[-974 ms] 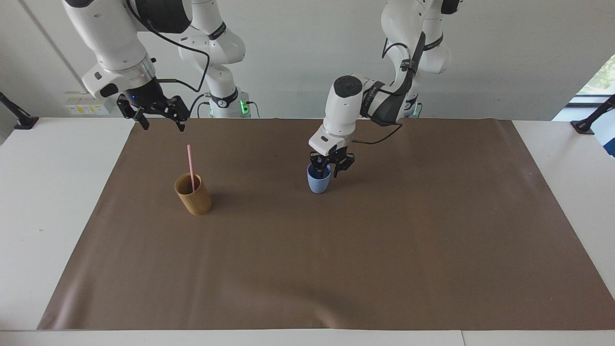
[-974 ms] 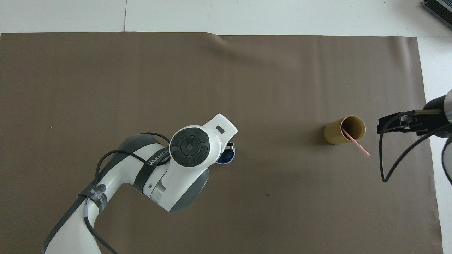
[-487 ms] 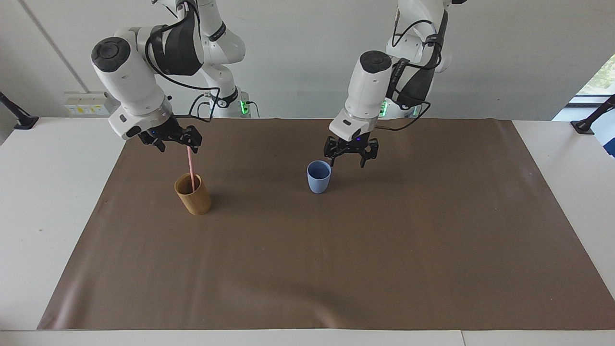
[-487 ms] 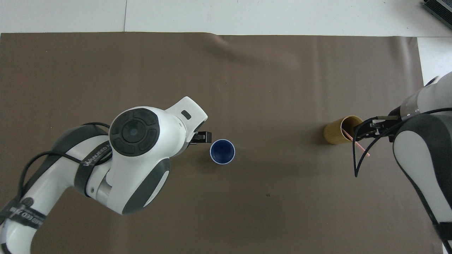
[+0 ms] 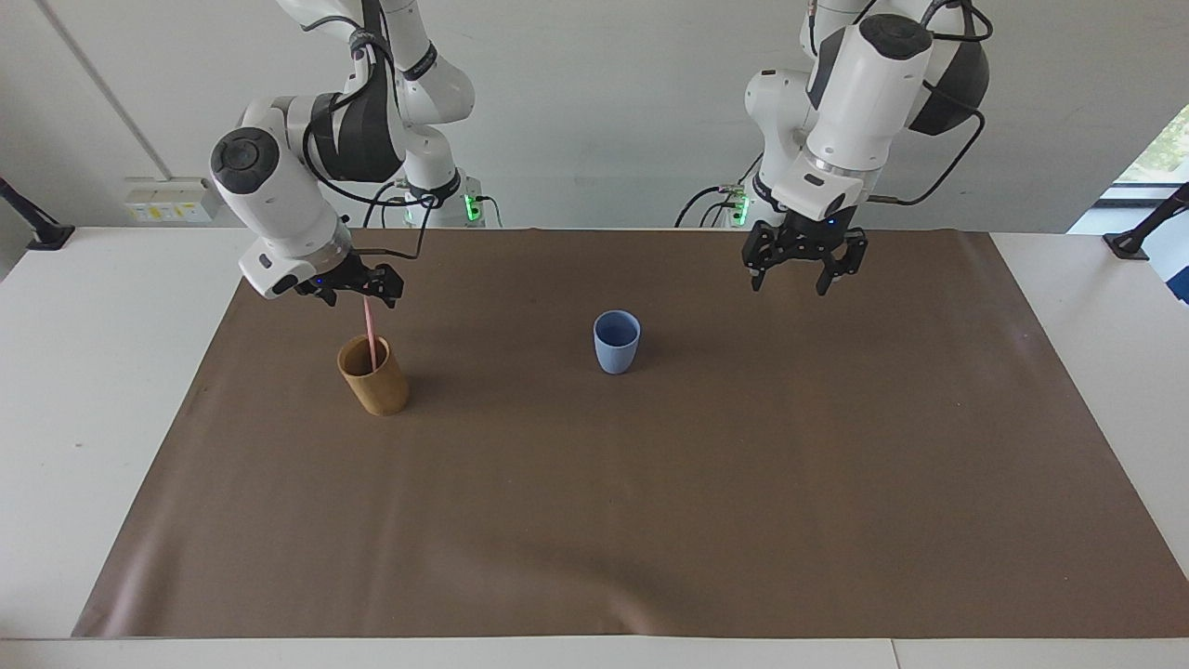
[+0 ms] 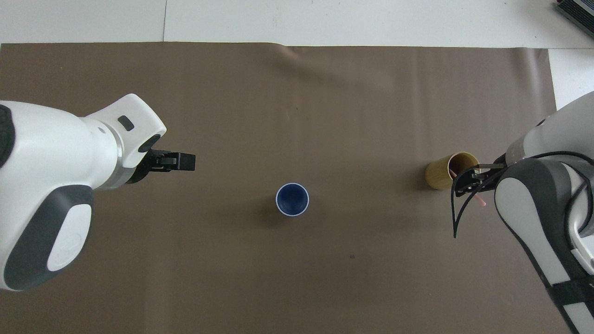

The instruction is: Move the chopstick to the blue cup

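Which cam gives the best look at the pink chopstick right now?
The facing view. The chopstick shows nearly full length, rising out of the brown cup up to the right gripper. In the overhead view the gripper and its cable cover most of it; only short pink bits show.

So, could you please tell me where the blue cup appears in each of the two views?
Facing view: the blue cup stands near the middle of the brown mat, a little above centre.
Overhead view: the blue cup sits near the centre, seen from above.
Shared landmark: the brown wooden cup toward the right arm's end.
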